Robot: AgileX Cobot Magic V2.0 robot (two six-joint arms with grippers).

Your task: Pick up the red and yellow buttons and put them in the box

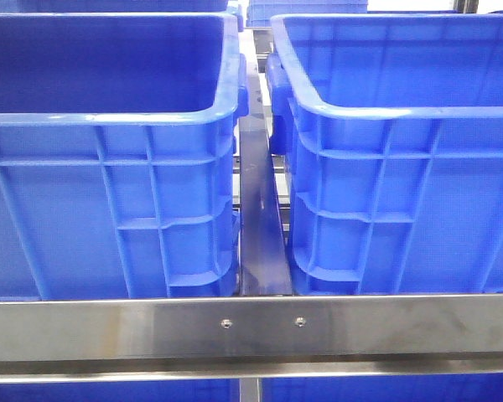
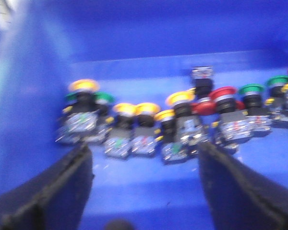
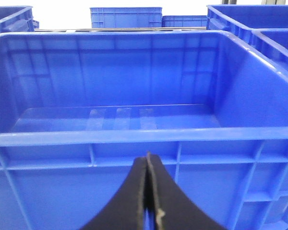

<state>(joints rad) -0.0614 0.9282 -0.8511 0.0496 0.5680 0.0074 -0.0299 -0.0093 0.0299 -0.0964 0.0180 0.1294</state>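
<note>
In the left wrist view, several push-buttons lie in a row on the floor of a blue crate [image 2: 149, 38]. Among them are yellow-capped ones, such as the yellow button [image 2: 180, 98], and a red button [image 2: 223, 93] beside it. My left gripper [image 2: 144, 151] is open and empty, its fingers just short of the row. The view is blurred. My right gripper [image 3: 148, 158] is shut on nothing, outside the near wall of an empty blue box [image 3: 134, 136]. The front view shows two blue crates, left [image 1: 109, 201] and right [image 1: 402, 193], and neither gripper.
Green-capped buttons [image 2: 251, 89] lie among the others. A steel rail [image 1: 251, 327] runs across the front below the crates, with a narrow gap and a dark bar [image 1: 258, 226] between them. More blue crates [image 3: 126, 17] stand behind and to the side.
</note>
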